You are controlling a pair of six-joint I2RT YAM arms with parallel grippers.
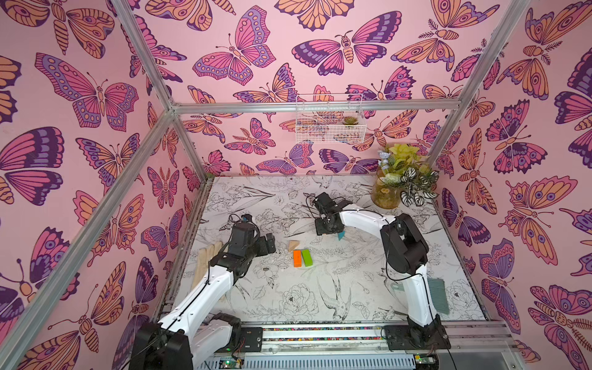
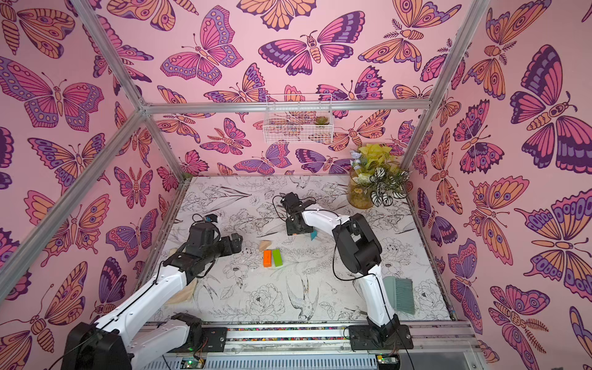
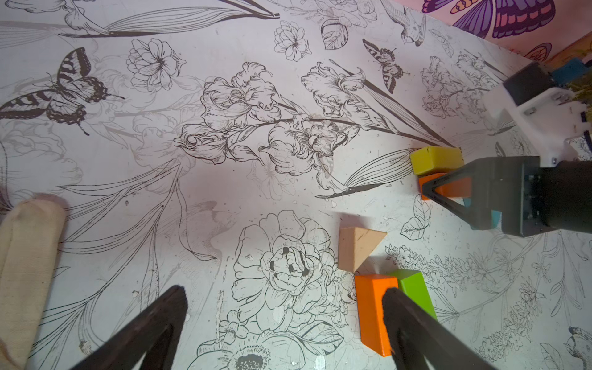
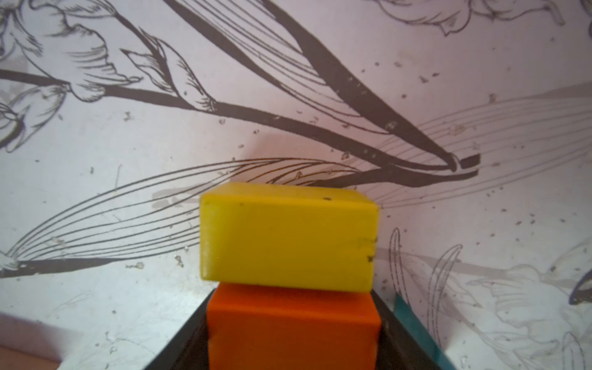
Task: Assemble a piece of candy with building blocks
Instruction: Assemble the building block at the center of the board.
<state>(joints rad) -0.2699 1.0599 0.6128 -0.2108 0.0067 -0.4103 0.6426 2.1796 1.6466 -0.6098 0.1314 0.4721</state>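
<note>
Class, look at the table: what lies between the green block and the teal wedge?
Only bare printed table lies between the green block and the teal wedge; both top views and the left wrist view show it.

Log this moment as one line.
right claw: shut on far orange block, yellow block touching | left claw: open | near orange block touching green block

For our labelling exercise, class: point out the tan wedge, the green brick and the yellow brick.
tan wedge [image 3: 352, 251]: left wrist view, on its broad side face
green brick [image 3: 416, 294]: left wrist view, on its top face
yellow brick [image 4: 288, 243]: right wrist view, on its large near face
</note>
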